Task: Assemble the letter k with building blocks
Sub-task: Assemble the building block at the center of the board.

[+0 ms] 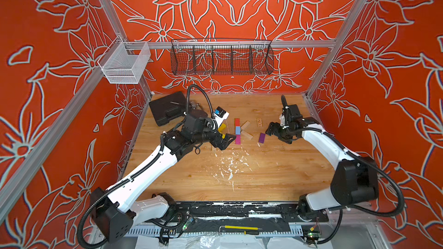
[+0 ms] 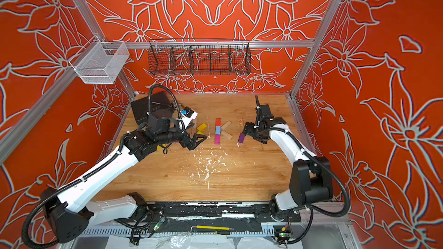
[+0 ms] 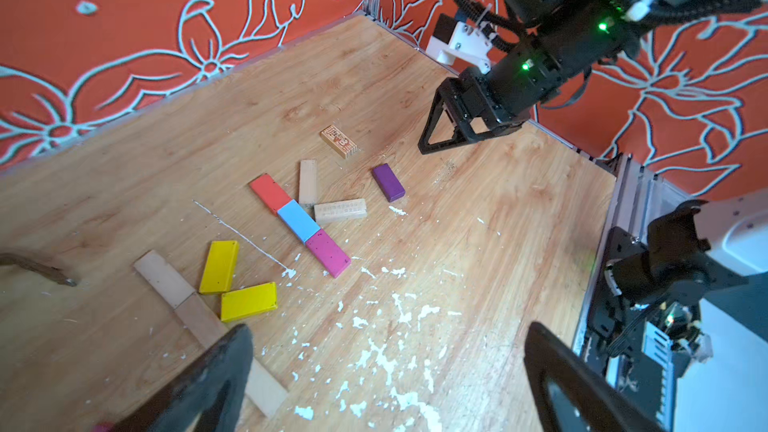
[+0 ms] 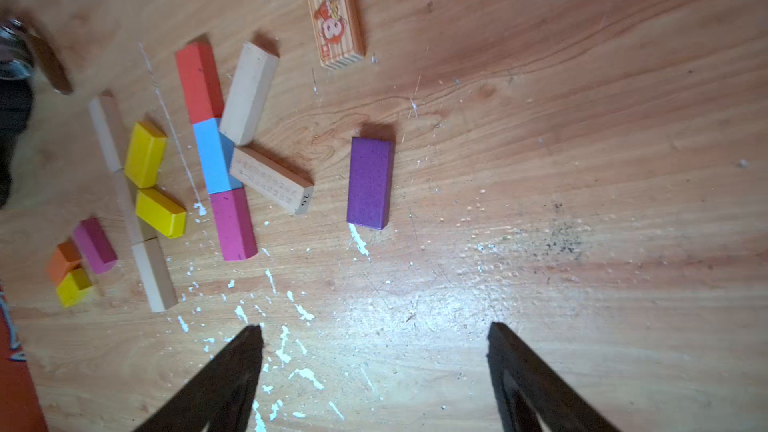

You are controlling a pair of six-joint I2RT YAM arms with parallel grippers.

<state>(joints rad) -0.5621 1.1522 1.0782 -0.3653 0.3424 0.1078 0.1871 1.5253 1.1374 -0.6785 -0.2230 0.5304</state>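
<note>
L claw (image 1: 228,143) is spread wide w/ nothing btwn its fingers. It is hung high over the tabletop (image 1: 263,176) just left of the blue block (image 1: 237,130), prob. kept off so nothing is nudged. Further left of the blue block, two yellow blocks (image 3: 219,266) are laid slantwise against a line of long pale bars (image 3: 166,280), poss. a second letter; this can't be told for sure. The blue block is set end to end btwn the red block (image 1: 237,122) behind it and the magenta block (image 1: 238,139) in front, so a straight spine is made. Two short pale bars (image 1: 245,125) are angled off the blue block's right side, touching it, as the k's arms. The letter is judged approx. done. The purple block (image 1: 262,137) is left loose right of the blue block, apart from the arms. R claw (image 4: 374,332) is also held apart and empty, on the purple block's far side from the blue block, likely lined up for a pick.
</note>
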